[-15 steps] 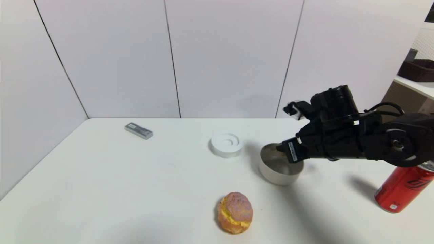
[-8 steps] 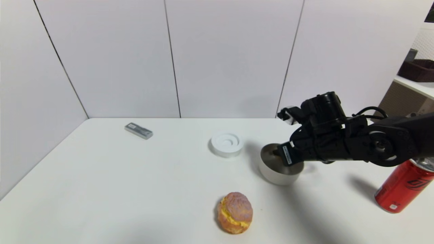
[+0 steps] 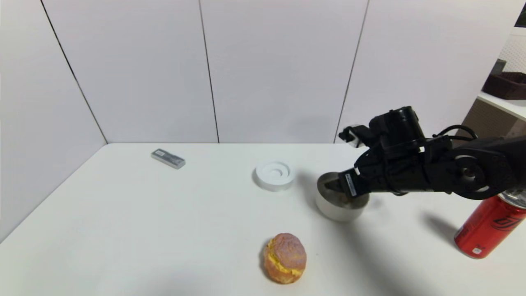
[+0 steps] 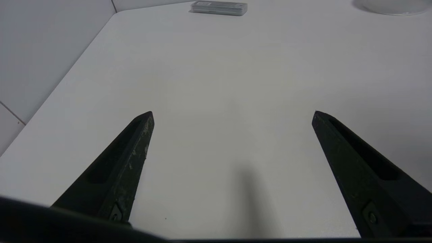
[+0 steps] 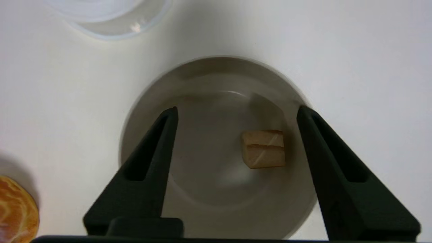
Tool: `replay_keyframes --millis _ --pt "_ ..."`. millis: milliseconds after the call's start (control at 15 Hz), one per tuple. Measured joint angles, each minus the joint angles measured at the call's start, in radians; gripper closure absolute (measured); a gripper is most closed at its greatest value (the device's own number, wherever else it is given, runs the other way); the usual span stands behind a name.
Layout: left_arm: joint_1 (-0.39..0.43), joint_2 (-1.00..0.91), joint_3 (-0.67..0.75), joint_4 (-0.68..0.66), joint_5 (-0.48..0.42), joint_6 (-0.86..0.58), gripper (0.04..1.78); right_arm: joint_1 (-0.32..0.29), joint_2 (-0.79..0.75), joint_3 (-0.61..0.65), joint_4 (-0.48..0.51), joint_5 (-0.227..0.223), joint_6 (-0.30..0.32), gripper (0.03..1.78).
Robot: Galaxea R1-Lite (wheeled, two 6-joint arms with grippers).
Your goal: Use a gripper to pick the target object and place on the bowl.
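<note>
Since a second ago the right claw [image 5: 236, 113] has let go, its fingers now spread wide and empty over the round beige-grey matte bowl [image 5: 148, 101], where the tiny light-brown wooden cube [image 5: 264, 149] rests between them (placing looks done; only retreat remains).

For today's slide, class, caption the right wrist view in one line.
Open right gripper poised above the bowl, the small wooden cube lying released inside.
</note>
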Motion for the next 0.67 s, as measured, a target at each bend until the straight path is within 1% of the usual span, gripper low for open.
replay_keyframes --millis 133,400,533,667 --pt "0.000 0.000 0.000 0.000 0.000 0.000 0.13 -0.016 -0.044 -0.008 0.006 0.000 -0.002 0.45" --pt "0.000 0.000 0.000 0.000 0.000 0.000 0.13 -0.060 -0.191 -0.001 0.010 -0.003 -0.004 0.31" --pt "0.000 0.000 0.000 0.000 0.000 0.000 0.13 -0.069 -0.308 0.046 0.013 -0.002 -0.004 0.26" --pt "0.000 0.000 0.000 0.000 0.000 0.000 0.13 -0.072 -0.442 0.120 0.014 -0.001 -0.006 0.23"
